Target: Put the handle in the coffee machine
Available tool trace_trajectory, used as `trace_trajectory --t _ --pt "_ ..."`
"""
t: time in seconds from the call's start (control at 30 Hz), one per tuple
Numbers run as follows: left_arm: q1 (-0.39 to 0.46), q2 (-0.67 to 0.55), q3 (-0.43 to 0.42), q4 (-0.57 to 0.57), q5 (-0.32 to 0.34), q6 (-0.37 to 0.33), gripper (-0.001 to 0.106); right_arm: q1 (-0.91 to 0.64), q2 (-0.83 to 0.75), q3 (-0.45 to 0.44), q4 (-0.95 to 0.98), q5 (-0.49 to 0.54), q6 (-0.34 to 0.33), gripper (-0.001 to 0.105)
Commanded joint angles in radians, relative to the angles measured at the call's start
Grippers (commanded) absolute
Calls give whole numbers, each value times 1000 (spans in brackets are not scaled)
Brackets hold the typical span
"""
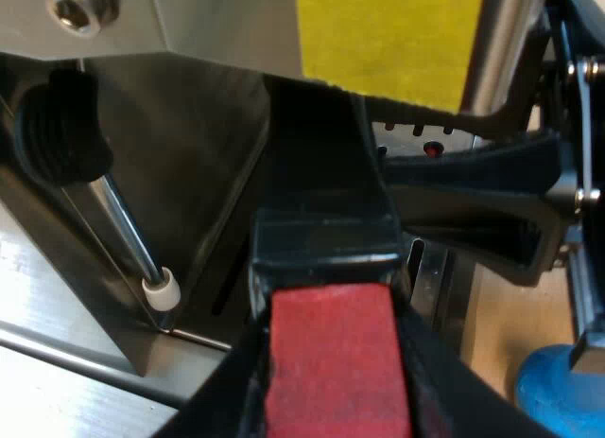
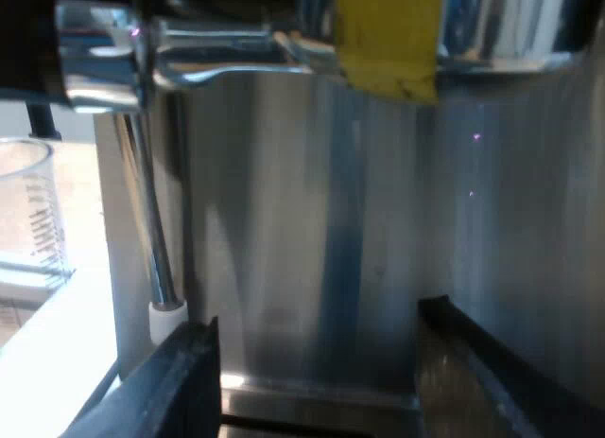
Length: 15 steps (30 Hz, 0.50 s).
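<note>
The holder's dark handle [image 1: 321, 173] runs from its red end [image 1: 331, 362] up under the espresso machine's [image 1: 217, 22] front, where its metal head is hidden. My left gripper [image 1: 331, 386] is shut on the handle's red end, a black finger [image 1: 222, 395] on each side. My right gripper [image 2: 321, 381] is open, with nothing between its fingers [image 2: 175, 381], and faces the machine's steel front [image 2: 312, 220]. The left wrist view shows that right gripper [image 1: 492, 206] close beside the handle at the machine.
A steam wand [image 1: 128, 225] with a white tip [image 1: 161, 291] hangs beside the handle, also in the right wrist view as steam wand [image 2: 151, 239]. A yellow patch [image 1: 388, 31] marks the machine. A measuring glass [image 2: 28, 211] stands beyond the wand. A blue tamper [image 1: 558, 391] sits below the right gripper.
</note>
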Motion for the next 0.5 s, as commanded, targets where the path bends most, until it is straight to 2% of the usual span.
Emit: trace_trajectory --t 0.03,0.37,0.5 --pt "2 -25 -21 13 171 34 1 -13 21 -7 -122 3 -53 49" --pt "2 -25 -21 20 171 34 1 -60 24 -7 -141 -10 -57 49" --pt "2 -25 -21 20 171 34 1 -60 24 -7 -143 -8 -96 49"
